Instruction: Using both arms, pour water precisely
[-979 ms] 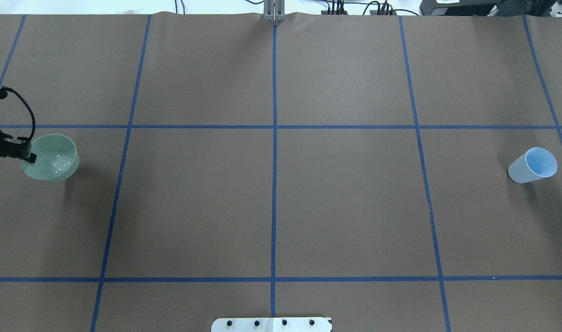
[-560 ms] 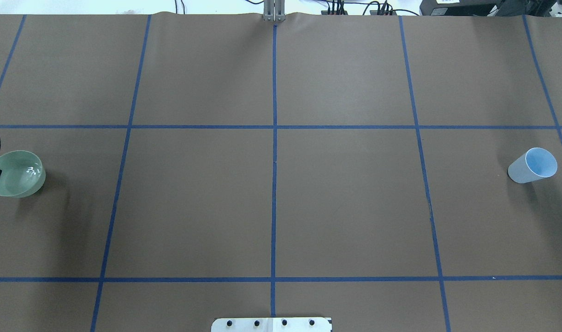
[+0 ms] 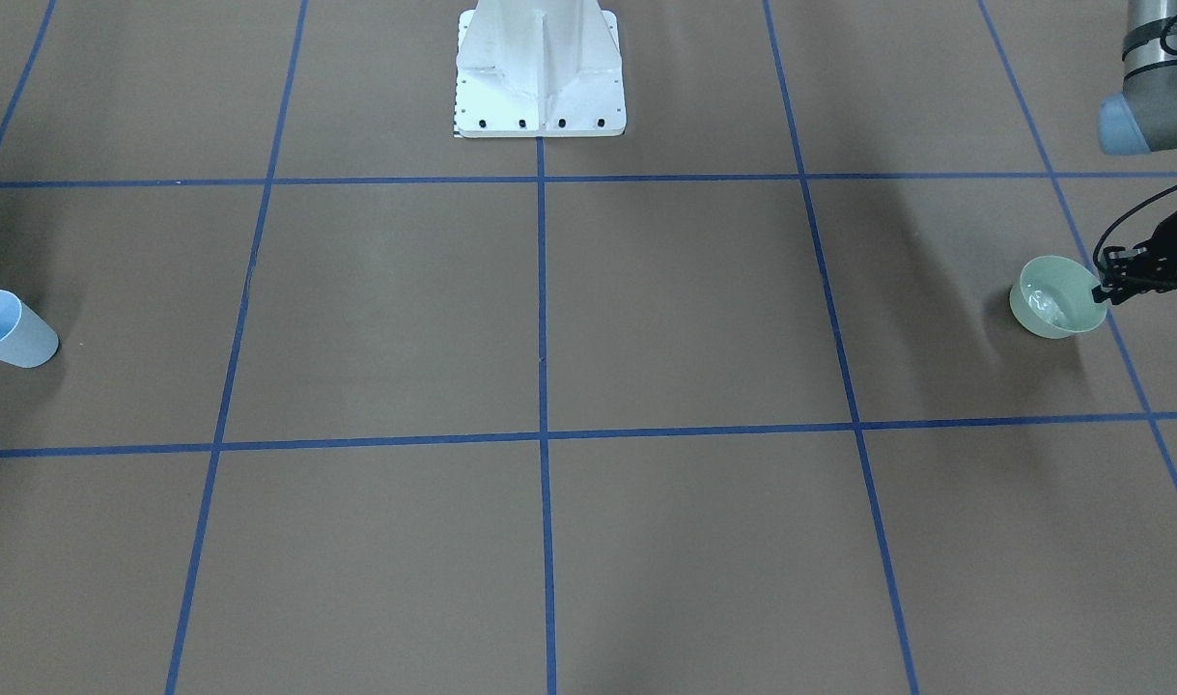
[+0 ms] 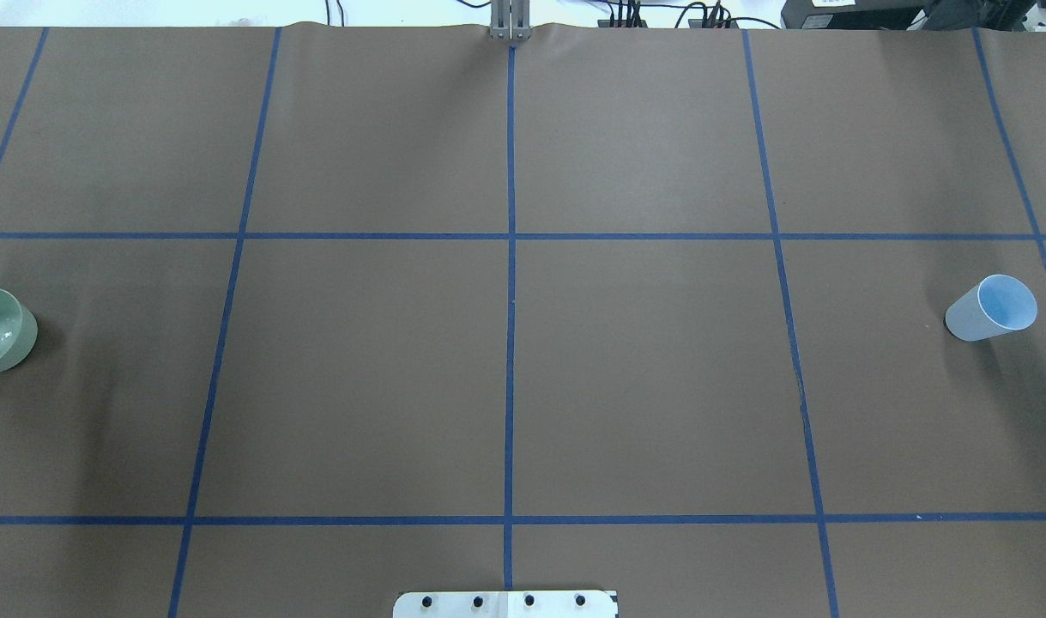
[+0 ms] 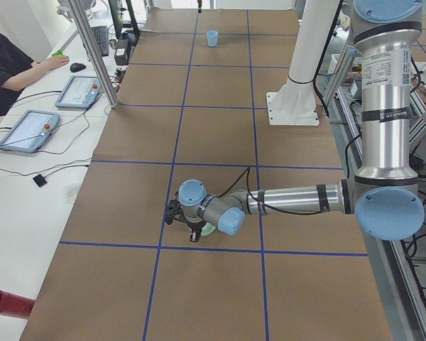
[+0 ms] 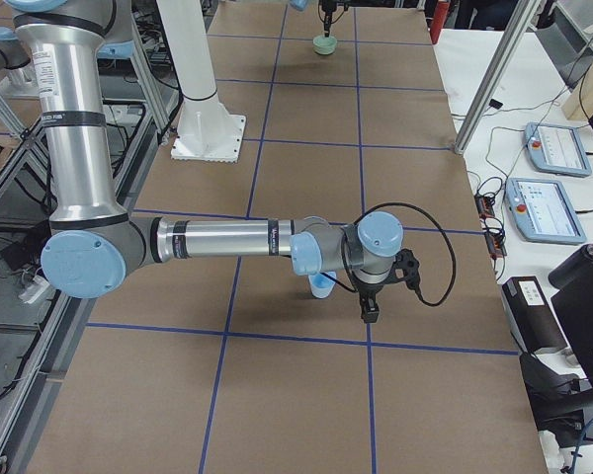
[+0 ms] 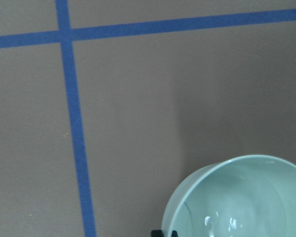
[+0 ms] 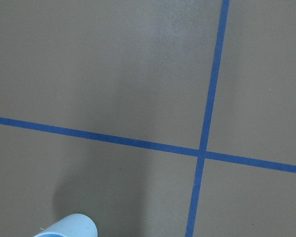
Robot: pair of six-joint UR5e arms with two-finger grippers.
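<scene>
Between the fingertips of the left gripper [image 3: 1102, 291] sits the rim of a pale green round bowl [image 3: 1056, 297]. The black fingers [image 7: 164, 233] are loosening at that rim. The water [image 3: 1044, 307] lies as a shallow, glinting pool in the bowl's bottom, just ahead of those fingertips. None of it shows as a stream or a spill.

The right gripper [image 6: 369, 308] hangs just beside a light blue tapered plastic cup [image 4: 990, 311], which stands upright on the brown paper. Only the side view shows this gripper, so I cannot tell whether its fingers are parted or closed, and they do not appear to be around the cup.

By my reading, only the first step is done: the bowl has been moved and is now being let go. The cup seems not yet taken. Bowl and cup sit well apart at opposite ends of the table, so bringing them together and the pour itself are left to do.
</scene>
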